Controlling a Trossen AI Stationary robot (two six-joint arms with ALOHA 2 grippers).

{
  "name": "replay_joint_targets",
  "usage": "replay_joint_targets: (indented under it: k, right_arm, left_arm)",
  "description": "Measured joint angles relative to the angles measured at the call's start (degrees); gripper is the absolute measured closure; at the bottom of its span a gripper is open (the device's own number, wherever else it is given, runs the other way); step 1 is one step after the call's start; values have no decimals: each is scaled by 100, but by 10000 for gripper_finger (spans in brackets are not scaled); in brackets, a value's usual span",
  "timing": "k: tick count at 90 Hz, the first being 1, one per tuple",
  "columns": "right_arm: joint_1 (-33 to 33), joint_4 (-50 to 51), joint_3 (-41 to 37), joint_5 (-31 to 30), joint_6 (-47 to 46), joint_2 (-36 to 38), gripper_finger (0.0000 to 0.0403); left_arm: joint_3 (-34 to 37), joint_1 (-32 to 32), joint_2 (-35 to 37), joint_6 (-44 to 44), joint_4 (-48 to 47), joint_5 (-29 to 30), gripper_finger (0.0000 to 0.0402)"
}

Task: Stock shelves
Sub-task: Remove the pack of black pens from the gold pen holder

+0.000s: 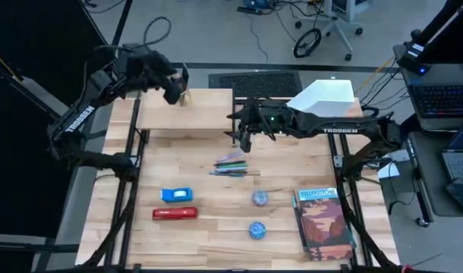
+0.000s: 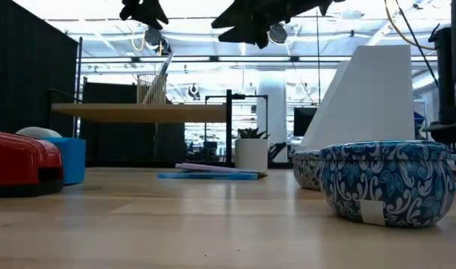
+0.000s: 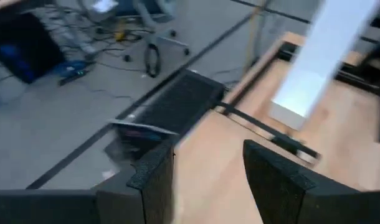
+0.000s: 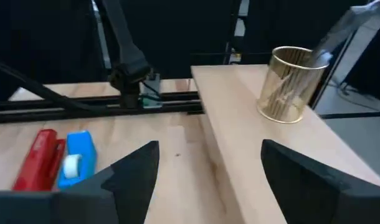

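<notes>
High view: left end effector (image 1: 173, 89) hovers over the wood shelf's (image 1: 209, 114) back edge, fingers apart and empty, beside the gold pen cup (image 1: 187, 98) standing there. Right end effector (image 1: 243, 135), open and empty, hangs off the shelf's front right corner, above the pens (image 1: 231, 163) mid-counter. White file holder (image 1: 322, 97) sits at the counter's back right. Risk: the left arm could knock the light cup off the back.

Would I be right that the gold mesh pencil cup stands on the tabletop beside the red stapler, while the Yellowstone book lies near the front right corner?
Not quite. The gold mesh pencil cup stands on the low plank shelf, far from the red stapler, as the high and right wrist views show. The Yellowstone book does lie near the front right corner.
</notes>
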State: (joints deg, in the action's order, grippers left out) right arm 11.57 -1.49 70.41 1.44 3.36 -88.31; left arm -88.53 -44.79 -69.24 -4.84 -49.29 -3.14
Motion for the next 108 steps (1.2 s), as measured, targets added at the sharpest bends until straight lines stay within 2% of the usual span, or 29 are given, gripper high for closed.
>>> replay_joint_targets:
  k: [20,27,40,53,62,80,108]
  right_arm:
    - [165,318,2,10,386,-7,139]
    - [242,375,2,8,395,-7,139]
    - [365,531,2,8,441,-7,140]
    - [461,848,2,9,538,-7,140]
    - [525,1004,2,10,666,-7,140]
    - [671,1017,2,9,910,-7,140]
    - [925,1037,2,8,980,-9,140]
  left_arm:
    - [-2,-809,-244,93,6,-1,223]
    - [-2,-937,-359,144,41,-256,223]
    - [-2,-864,-412,159,86,-626,223]
    - [-2,-431,-322,393,77,-599,223]
    - [-2,-35,-201,457,104,-97,224]
    - [-4,842,-313,503,199,1898,224]
    - [-4,1581,-836,915,804,3561,224]
